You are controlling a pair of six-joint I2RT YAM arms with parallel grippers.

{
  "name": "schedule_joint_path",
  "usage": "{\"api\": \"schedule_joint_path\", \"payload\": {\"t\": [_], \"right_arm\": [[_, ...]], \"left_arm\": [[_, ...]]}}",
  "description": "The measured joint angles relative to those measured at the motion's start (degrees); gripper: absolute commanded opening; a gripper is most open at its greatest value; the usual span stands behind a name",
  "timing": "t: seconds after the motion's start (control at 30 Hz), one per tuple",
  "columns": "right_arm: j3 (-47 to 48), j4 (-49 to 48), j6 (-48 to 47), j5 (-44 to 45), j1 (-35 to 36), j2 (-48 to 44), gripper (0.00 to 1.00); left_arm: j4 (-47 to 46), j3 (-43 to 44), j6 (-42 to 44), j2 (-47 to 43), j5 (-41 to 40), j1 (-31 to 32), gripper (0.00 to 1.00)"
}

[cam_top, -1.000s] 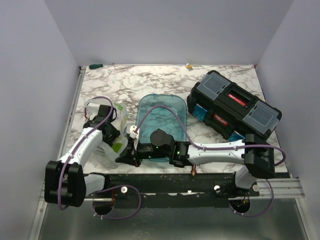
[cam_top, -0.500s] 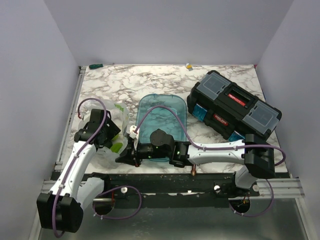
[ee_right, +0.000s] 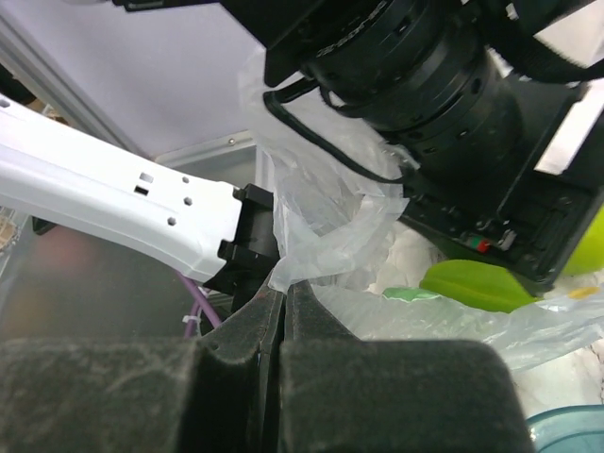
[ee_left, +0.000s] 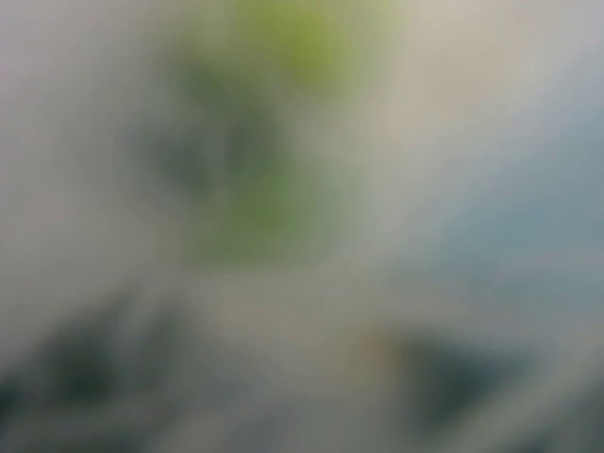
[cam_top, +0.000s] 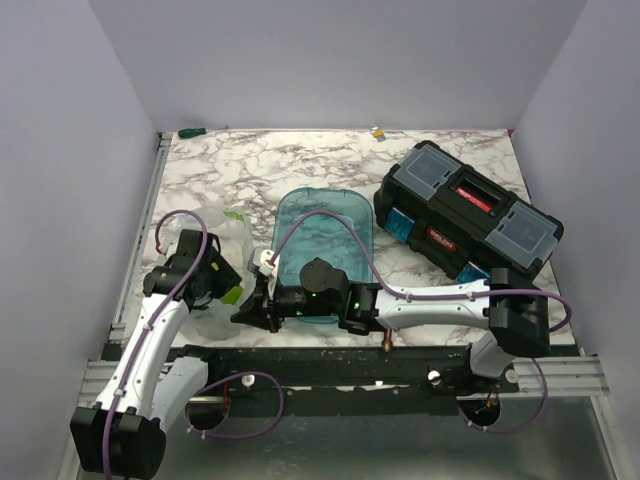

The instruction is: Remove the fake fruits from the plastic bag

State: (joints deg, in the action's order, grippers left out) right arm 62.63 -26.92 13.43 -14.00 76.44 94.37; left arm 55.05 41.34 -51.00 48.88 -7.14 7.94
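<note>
The clear plastic bag (cam_top: 228, 235) lies crumpled at the table's left, beside the teal tray. A bright green fake fruit (cam_top: 233, 295) shows through it near the front, and a paler green one (cam_top: 236, 214) at its far end. My left gripper (cam_top: 210, 280) is reaching into the bag, its fingers hidden. The left wrist view is a blur with a green smear (ee_left: 274, 189). My right gripper (ee_right: 284, 288) is shut, pinching a fold of the plastic bag (ee_right: 330, 226). A green fruit (ee_right: 477, 283) lies just beyond, under the left wrist.
A translucent teal tray (cam_top: 325, 205) sits mid-table, partly under the right arm. A black toolbox (cam_top: 470, 215) stands at the right. A copper fitting (cam_top: 387, 340) lies at the near edge. Small items (cam_top: 190, 131) rest by the back wall.
The left arm has drawn back toward the near left edge, and its gripper has risen a little. The right arm has kept still, holding the bag's fold.
</note>
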Motion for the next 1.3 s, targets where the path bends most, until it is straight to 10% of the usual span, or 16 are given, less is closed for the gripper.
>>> {"api": "schedule_joint_path", "payload": {"t": [0.53,1.07,1.3], "right_arm": [[-0.72,0.00,0.02,2.91,0.00,-0.63,0.01],[-1.79,-0.09,0.02,3.87,0.00,-2.23,0.01],[-1.79,-0.24,0.02,3.87,0.00,-2.23,0.01]], "left_arm": [[-1.66,-10.99,-8.09,5.40,3.63,0.00,0.72],[-5.11,-9.99,-7.50,4.52,-1.20,0.04,0.08],[-2.99,-4.98,-4.02,-1.75,-1.42,0.04,0.00]]}}
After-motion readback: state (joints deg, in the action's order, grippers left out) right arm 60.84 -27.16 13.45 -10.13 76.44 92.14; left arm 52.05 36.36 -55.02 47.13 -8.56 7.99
